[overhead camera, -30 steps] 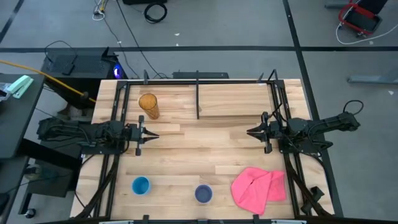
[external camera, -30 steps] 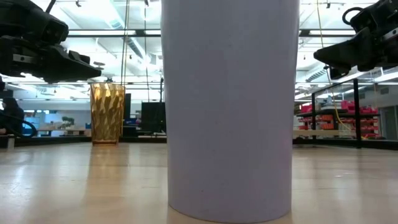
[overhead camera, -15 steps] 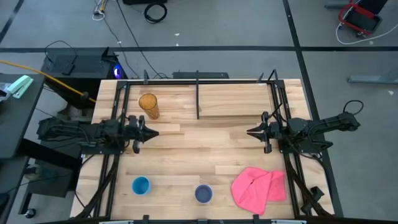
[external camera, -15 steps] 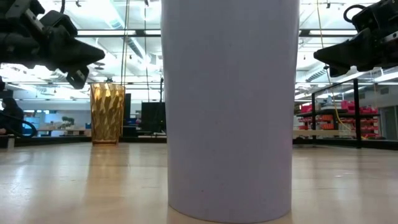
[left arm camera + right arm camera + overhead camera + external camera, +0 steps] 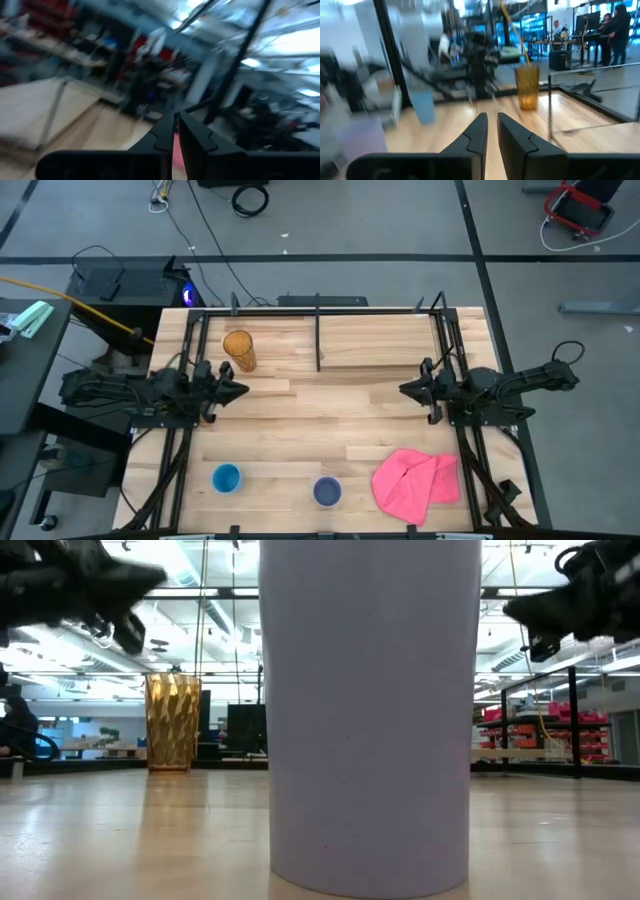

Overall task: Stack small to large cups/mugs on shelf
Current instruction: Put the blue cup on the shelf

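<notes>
The amber ribbed tumbler stands upright on its base at the far left of the tabletop and also shows in the low view and the right wrist view. The bright blue cup and the lavender-blue cup stand near the front edge; the lavender-blue cup fills the low view. The shelf lies at the far right. My left gripper is shut and empty, just near-side of the tumbler. My right gripper is slightly open and empty at mid-right.
A pink cloth lies crumpled at the front right. Black metal rods and posts stand along the table's far part and both sides. Bare tabletop lies between the two grippers.
My left gripper has risen and tipped upward, drawing slightly toward the table's far edge and the amber tumbler. My right gripper has risen a little. The cups have stayed where they were.
</notes>
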